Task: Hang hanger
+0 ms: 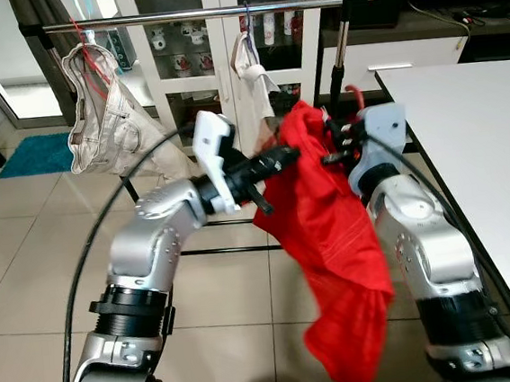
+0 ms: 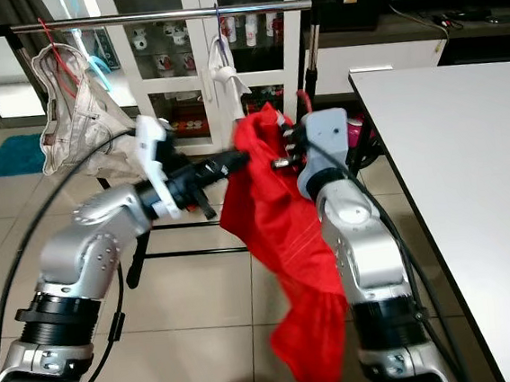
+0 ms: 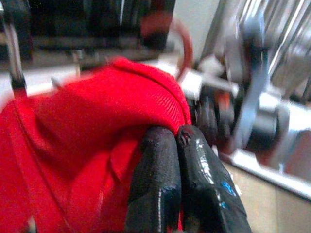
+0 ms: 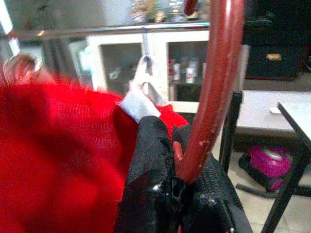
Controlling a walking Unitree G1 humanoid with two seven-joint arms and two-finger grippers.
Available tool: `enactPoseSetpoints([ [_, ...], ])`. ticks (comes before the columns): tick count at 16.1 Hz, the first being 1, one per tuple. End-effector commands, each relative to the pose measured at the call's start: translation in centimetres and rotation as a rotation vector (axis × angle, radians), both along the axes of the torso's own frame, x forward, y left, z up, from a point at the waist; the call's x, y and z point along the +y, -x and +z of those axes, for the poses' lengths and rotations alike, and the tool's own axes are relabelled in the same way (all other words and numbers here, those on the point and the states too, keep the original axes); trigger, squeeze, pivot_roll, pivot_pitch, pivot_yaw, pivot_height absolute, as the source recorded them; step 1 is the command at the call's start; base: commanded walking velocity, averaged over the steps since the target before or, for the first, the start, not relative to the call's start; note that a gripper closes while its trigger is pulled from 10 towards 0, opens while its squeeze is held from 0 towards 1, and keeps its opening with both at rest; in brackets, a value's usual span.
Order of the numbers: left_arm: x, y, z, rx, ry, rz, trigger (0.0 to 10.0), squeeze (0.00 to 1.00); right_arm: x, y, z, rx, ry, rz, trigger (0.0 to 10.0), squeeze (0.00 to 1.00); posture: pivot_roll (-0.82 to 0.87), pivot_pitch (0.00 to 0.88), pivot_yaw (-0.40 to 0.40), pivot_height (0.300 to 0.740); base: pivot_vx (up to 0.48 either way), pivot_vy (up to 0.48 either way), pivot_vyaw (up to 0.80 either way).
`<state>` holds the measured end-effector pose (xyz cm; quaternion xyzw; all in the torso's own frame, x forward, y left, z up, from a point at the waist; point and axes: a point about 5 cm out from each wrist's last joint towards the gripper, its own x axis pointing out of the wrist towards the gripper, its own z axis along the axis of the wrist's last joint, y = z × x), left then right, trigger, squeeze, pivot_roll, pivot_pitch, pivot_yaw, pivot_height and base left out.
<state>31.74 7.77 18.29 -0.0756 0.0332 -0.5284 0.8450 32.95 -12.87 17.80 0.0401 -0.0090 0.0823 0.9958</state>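
Both silver arms reach forward in the eye views. Left gripper is pinched on the upper edge of the red garment; right gripper, just beside it, grips the red hanger whose hook rises above its fingers. Garment hangs below both grippers toward the tiled floor. Beyond and above them runs the rail, carrying a beige garment. A white table lies right of the right gripper.

Left wrist view: fingers pressed together on red cloth.

Right wrist view: fingers clamp the hanger's stem, cloth beside them.
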Motion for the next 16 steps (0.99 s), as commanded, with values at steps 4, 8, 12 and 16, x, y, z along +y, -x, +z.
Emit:
enactPoseSetpoints([
  [4,-2.6,1.8,-4.0,0.154,-0.112,-0.048,0.0,0.0,-0.9,-2.0,2.0,-0.035,-0.23,-0.128,0.0,0.0,-0.17,0.0,0.058,0.74,0.0,0.0,0.0],
  [8,-5.3,2.7,-3.7,0.115,-0.175,-0.085,0.0,0.0,0.1,-4.3,1.7,-0.008,-0.239,-0.143,0.0,0.0,-0.17,0.0,0.051,0.74,0.0,0.0,0.0],
  [12,-3.5,0.5,1.5,0.066,0.012,0.028,0.0,0.0,2.4,-3.7,-0.9,0.015,-0.031,0.005,0.0,0.0,-0.15,0.0,0.033,0.74,0.0,0.0,0.0],
  [16,-0.6,-1.2,4.2,0.077,0.108,0.103,0.0,0.0,0.6,-0.8,-2.7,-0.09,-0.24,-0.018,0.0,0.0,-0.13,0.0,0.025,0.74,0.0,0.0,0.0],
])
